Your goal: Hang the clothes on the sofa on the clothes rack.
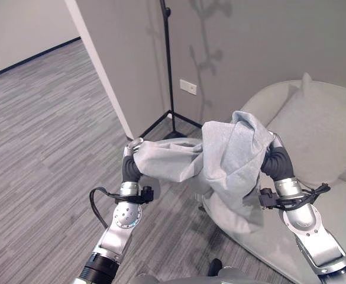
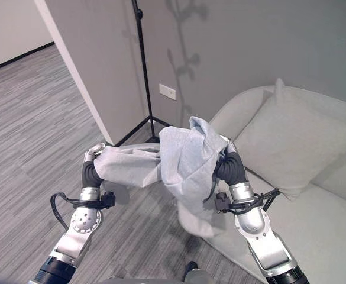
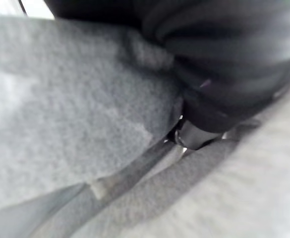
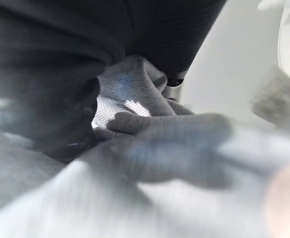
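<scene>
Both hands, left (image 1: 132, 155) and right (image 1: 274, 155), have fingers you cannot tell under the hoodie (image 1: 220, 165), the right above the sofa (image 1: 338, 213), the left over carpet (image 1: 36, 148) near the rack.

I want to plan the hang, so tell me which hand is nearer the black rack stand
Left. The left hand, under the grey garment, sits just in front of the rack stand; the right hand is further over, by the sofa.

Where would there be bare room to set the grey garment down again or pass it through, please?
Free: the sofa seat right of the right robot hand, below the cushion, and the carpet left of the left robot hand. Crowded: between the hands, where the grey garment hangs, and the clothes rack legs.
</scene>
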`<state>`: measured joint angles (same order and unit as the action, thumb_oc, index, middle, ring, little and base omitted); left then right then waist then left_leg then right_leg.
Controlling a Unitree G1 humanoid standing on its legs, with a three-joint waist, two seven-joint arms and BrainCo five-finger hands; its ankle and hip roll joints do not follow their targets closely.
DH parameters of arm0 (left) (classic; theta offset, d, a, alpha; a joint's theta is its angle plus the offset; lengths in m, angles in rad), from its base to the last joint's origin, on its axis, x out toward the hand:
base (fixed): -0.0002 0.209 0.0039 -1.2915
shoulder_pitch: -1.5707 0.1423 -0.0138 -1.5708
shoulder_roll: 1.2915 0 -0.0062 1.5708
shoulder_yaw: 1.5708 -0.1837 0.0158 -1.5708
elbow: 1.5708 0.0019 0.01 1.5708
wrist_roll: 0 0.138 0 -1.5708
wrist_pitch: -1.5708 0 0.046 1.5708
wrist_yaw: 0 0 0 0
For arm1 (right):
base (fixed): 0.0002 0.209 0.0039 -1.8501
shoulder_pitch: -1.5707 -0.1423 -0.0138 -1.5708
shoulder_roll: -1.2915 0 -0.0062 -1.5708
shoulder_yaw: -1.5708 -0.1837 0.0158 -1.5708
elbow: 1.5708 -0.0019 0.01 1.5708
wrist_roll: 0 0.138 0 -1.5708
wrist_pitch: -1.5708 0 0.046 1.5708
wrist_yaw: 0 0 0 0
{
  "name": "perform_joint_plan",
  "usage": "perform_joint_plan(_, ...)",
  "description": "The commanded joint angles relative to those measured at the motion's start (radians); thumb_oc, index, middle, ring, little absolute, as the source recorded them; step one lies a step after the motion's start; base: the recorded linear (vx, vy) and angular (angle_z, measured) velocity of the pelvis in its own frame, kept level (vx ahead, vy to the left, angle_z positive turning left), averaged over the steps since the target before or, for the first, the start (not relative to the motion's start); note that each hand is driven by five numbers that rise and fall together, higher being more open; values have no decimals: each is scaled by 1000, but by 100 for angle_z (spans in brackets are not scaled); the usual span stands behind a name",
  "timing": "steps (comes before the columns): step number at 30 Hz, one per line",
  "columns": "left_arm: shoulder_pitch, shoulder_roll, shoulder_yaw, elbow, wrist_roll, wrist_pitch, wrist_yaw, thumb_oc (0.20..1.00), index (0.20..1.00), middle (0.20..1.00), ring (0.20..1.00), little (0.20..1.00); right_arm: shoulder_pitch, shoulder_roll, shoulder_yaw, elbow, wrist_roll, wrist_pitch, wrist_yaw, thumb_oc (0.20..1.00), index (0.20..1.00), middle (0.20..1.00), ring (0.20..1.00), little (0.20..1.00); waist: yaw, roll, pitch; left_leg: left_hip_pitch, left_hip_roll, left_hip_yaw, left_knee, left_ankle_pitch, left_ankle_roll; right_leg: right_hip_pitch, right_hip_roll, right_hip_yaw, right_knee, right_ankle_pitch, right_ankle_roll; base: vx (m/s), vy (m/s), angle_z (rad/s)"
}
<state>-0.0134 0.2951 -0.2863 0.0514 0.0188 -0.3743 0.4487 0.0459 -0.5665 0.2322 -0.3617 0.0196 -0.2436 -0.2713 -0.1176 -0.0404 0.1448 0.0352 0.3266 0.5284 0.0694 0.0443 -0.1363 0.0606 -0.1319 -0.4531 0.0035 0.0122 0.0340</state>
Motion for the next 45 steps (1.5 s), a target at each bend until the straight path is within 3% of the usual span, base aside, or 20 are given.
perform_joint_plan(1,-57,7,-18,-51,-66,-68,10,200,200,200,200,200,-39,3,-7,-73,3,-75,-46,200,200,200,200,200,-6,-24,-46,2,115,-49,-59,166,-50,1,-90,36,27,-37,109,148,150,0)
perform_joint_plan(4,-76,16,-55,-57,-75,-68,3,200,200,200,200,200,-18,-10,-23,-82,5,-80,-52,200,200,200,200,200,-14,-10,-35,-15,159,-73,-79,213,-74,22,-98,58,40,-72,116,313,270,-17)
perform_joint_plan(8,-97,34,-94,-69,-86,-68,3,200,200,200,200,200,-4,-5,-38,-97,15,-80,-63,200,200,200,200,200,-10,3,-28,-95,153,-95,-10,162,-71,78,-121,91,56,-107,119,344,247,6)
perform_joint_plan(11,-133,68,-118,-63,-103,-66,-7,200,200,200,200,200,0,23,-30,-91,-2,-72,-52,200,200,200,200,200,-18,-29,-30,-139,74,-61,36,87,-23,39,-185,133,208,-70,124,380,353,20)
perform_joint_plan(12,-147,81,-119,-65,-88,-68,3,200,200,200,200,200,-13,29,-22,-77,-18,-66,-55,200,200,200,200,200,-21,-31,-28,-127,49,-47,25,67,-2,13,-198,144,268,-34,128,235,363,-4)
perform_joint_plan(13,-160,122,-102,-79,-38,-55,36,200,200,200,200,200,-60,41,0,-61,-50,-55,-63,200,200,200,200,200,-29,-39,-27,-69,-25,7,-27,35,52,-75,-247,163,403,92,155,231,363,-14)
perform_joint_plan(16,-169,157,-68,-96,20,-52,78,200,200,200,200,200,-104,56,30,-49,-52,-55,-58,200,200,200,200,200,-29,-35,-25,-14,-94,53,-97,24,98,-155,-287,180,532,160,180,245,401,-30)
perform_joint_plan(17,-163,166,-30,-109,48,-57,114,200,200,200,200,200,-119,61,46,-48,-43,-54,-51,200,200,200,200,200,-35,-27,-19,41,-148,56,-148,14,119,-220,-248,184,585,131,174,292,378,-55)
perform_joint_plan(19,-153,163,-18,-110,54,-59,119,200,200,200,200,200,-123,55,49,-46,-41,-54,-46,200,200,200,200,200,-42,-25,-15,57,-164,62,-152,2,121,-248,-207,182,573,92,164,220,210,-65)
perform_joint_plan(21,-119,149,-1,-101,55,-66,107,200,200,200,200,200,-142,40,38,-43,-40,-57,-46,200,200,200,200,200,-51,-23,-12,80,-196,53,-157,-26,114,-282,-120,120,409,27,143,238,61,-44)
perform_joint_plan(26,-126,102,6,-51,50,-49,103,200,200,200,200,200,-139,15,31,-45,-46,-59,-75,200,200,200,200,200,-73,-27,-30,129,-222,49,-157,-98,105,-278,-92,56,164,61,137,248,-106,30)
perform_joint_plan(27,-159,65,-15,-30,61,-53,95,200,200,200,200,200,-113,-1,27,-55,-43,-66,-55,200,200,200,200,200,-61,-42,-36,112,-191,88,22,-131,72,-174,-43,47,106,22,92,483,-433,51)
perform_joint_plan(28,-175,53,-38,-37,62,-63,79,200,200,200,200,200,-116,-14,17,-49,-49,-77,-54,200,200,200,200,200,-37,-62,-33,56,-117,106,163,-88,18,-94,-35,20,55,0,69,420,-423,44)
perform_joint_plan(29,-177,53,-40,-36,62,-64,78,200,200,200,200,200,-115,-13,15,-48,-49,-78,-54,200,200,200,200,200,-35,-61,-30,51,-106,101,180,-89,11,-88,-28,17,48,-1,64,255,-373,10)
perform_joint_plan(30,-196,40,-73,-46,29,-76,48,200,200,200,200,200,-122,-11,15,-36,-53,-79,-56,200,200,200,200,200,-5,-79,-23,-20,-34,81,294,-4,-46,-16,-4,-4,-14,-16,37,143,-234,-5)
perform_joint_plan(31,-200,36,-79,-47,16,-76,36,200,200,200,200,200,-121,-11,14,-35,-49,-78,-51,200,200,200,200,200,-2,-82,-24,-42,-24,72,311,11,-56,4,2,-5,-36,-16,32,192,-219,6)
perform_joint_plan(35,-234,14,-127,-50,-16,-69,-14,200,200,200,200,200,-111,-28,29,-44,-38,-78,-22,200,200,200,200,200,-9,-94,-33,-98,-37,44,178,4,-24,45,-12,18,-62,-25,43,156,88,-17)
perform_joint_plan(37,-234,-1,-139,-47,-22,-67,-17,200,200,200,200,200,-98,-38,28,-45,-46,-75,-24,200,200,200,200,200,-18,-69,-36,-91,-9,-1,6,76,-28,54,-23,36,-55,-44,62,280,262,-52)
perform_joint_plan(41,-207,14,-128,-26,21,-63,38,200,200,200,200,200,-85,-59,5,-52,-124,-70,-92,200,200,200,200,200,-33,-27,-45,-54,102,-48,-113,189,-71,65,-52,100,-40,-77,96,405,255,-66)
perform_joint_plan(45,-185,74,-57,-40,142,-46,148,200,200,200,200,200,-50,-51,-103,-12,-221,-36,-206,200,200,200,200,200,-30,13,-74,-38,106,8,-94,145,-69,126,-80,156,-30,-99,117,488,302,-68)
